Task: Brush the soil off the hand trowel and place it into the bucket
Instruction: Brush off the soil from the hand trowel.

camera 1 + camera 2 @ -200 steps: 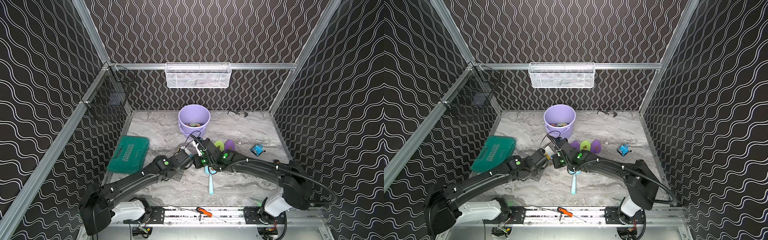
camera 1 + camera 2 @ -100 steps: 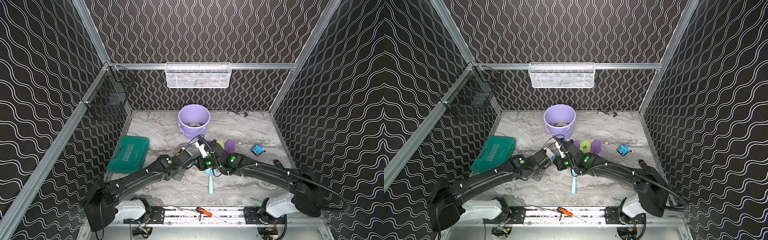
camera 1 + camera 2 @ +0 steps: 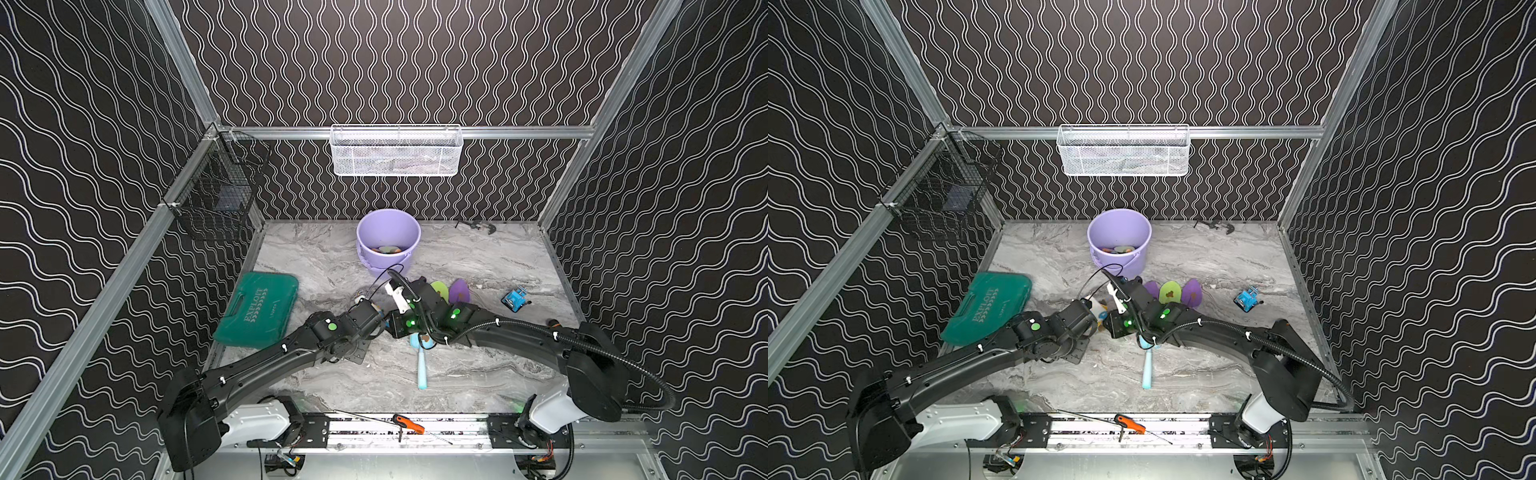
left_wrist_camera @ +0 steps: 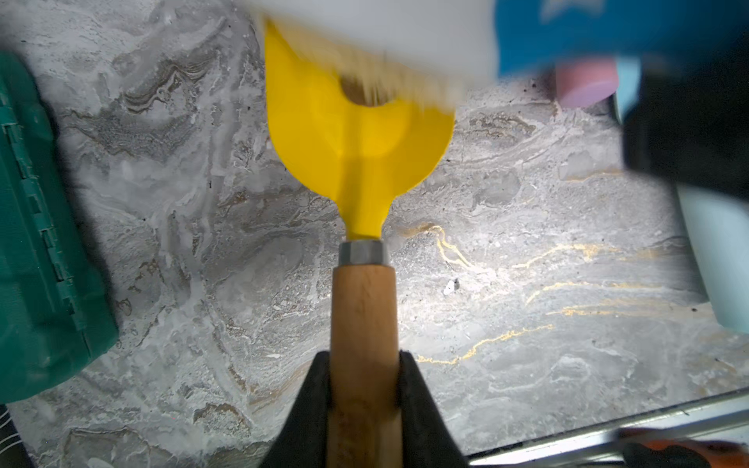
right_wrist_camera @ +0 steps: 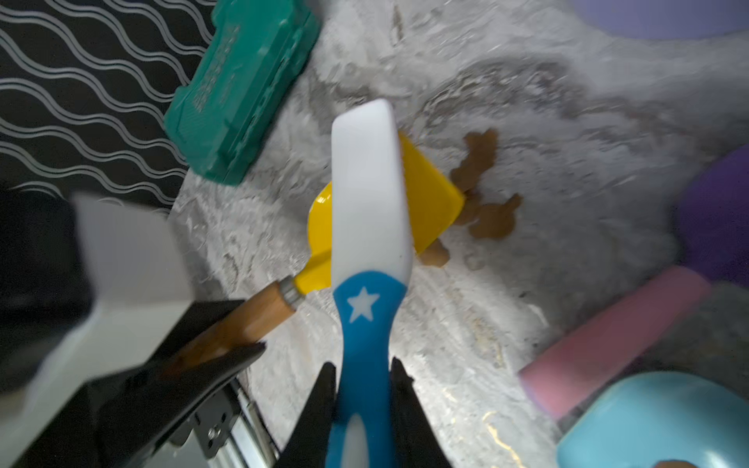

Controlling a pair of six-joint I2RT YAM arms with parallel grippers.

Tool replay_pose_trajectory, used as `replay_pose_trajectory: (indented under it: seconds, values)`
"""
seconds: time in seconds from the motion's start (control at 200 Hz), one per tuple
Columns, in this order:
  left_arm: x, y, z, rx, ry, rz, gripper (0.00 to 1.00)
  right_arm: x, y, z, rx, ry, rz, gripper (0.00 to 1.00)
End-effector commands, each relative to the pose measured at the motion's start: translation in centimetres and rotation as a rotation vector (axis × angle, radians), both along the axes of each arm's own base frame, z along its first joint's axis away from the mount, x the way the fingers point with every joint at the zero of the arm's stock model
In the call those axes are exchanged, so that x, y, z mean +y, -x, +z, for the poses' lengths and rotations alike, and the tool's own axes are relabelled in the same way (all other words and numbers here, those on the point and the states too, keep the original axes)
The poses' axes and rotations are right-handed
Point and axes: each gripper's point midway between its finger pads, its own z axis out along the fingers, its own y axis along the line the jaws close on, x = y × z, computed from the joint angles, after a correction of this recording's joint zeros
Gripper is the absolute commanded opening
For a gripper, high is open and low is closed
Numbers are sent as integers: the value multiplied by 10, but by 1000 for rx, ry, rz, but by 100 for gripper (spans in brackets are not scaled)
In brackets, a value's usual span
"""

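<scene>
My left gripper (image 4: pixel 363 360) is shut on the wooden handle of a yellow hand trowel (image 4: pixel 356 137). A brown soil clump (image 4: pixel 356 90) sits on its blade under blurred bristles. My right gripper (image 5: pixel 362 368) is shut on the blue handle of a white-backed brush (image 5: pixel 369 190). The brush lies across the yellow hand trowel (image 5: pixel 429 194). More soil (image 5: pixel 482 154) lies on the table just beyond the blade tip. The lilac bucket (image 3: pixel 388 241) (image 3: pixel 1119 241) stands behind the two wrists and holds some coloured things.
Green (image 3: pixel 439 290) and purple (image 3: pixel 459 291) trowel blades lie right of the wrists. A light blue trowel (image 3: pixel 422 365) lies in front. A green case (image 3: pixel 257 309) sits at the left and a small blue object (image 3: pixel 515 298) at the right. An orange screwdriver (image 3: pixel 409 424) rests on the front rail.
Both wrists have shifted a little to the right and back again over the middle of the table. The brush is blurred across the blade. Both grips are unchanged.
</scene>
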Motion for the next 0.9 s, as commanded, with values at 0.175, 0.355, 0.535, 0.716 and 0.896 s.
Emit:
replay_pose_trajectory:
  seconds: [0.175, 0.355, 0.535, 0.716, 0.896]
  values:
    - [6, -4, -9, 0, -57, 33, 0, -12, -21, 12, -10, -23, -60, 0]
    - [3, -5, -13, 14, -62, 25, 0, -9, 6, 24, 25, -66, 31, 0]
    - [1, -5, -12, 15, -51, 20, 0, -4, 45, 2, 97, -18, 122, 0]
    - [1, -4, -13, 12, -41, 21, 0, -14, 49, -37, 148, 72, 93, 0]
    - [2, -4, -14, 12, -48, 22, 0, -23, 9, -35, 68, 131, -12, 0]
